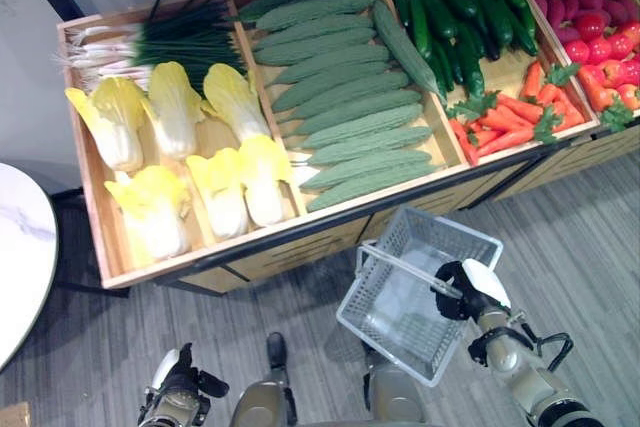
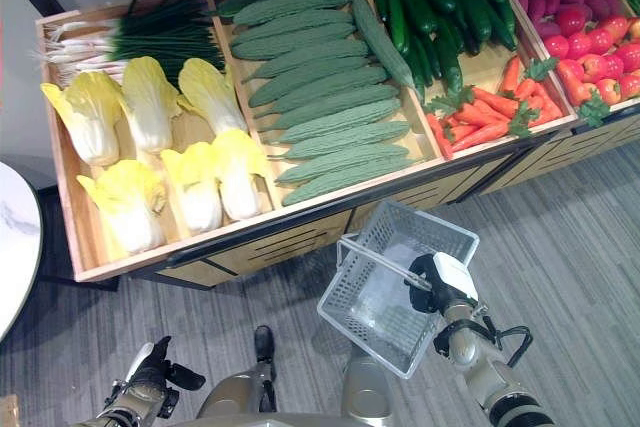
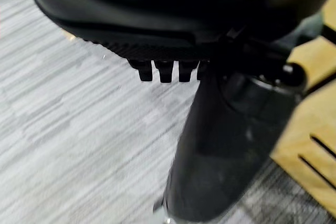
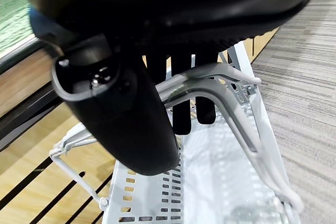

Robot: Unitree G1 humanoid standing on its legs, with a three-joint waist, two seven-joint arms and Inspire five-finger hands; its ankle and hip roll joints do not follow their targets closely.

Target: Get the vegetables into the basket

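At about seven o'clock in the head view the left hand point(image 1: 178, 379) hangs low over the grey floor point(image 1: 600, 237), holding nothing. In its own wrist view its fingers point(image 3: 163, 71) show as short curled tips, but it is open and empty. It has a long way to travel to reach any produce.

Up at ten o'clock the wooden display stand point(image 1: 95, 197) holds cabbages point(image 1: 160, 107) below a bundle of green onions point(image 1: 150, 42). At twelve o'clock lie bumpy green gourds point(image 1: 340, 97), then smooth dark cucumbers point(image 1: 450, 17), carrots point(image 1: 505, 122) at two o'clock, and red fruit point(image 1: 600, 47) at the far right. None of it is in the basket yet.

At five o'clock the white basket point(image 1: 420, 292) hangs tilted and empty from the right hand point(image 1: 465, 292), whose fingers point(image 4: 181, 93) are hooked over the plastic handles point(image 4: 220, 87).

The risks, as I judge them: the basket hangs tilted, so a round or long vegetable dropped in could roll out over the low side. The handles rest only on curled fingers, so added weight or a swing could slip them off. The basket also hangs close to the stand's front edge and could knock it.
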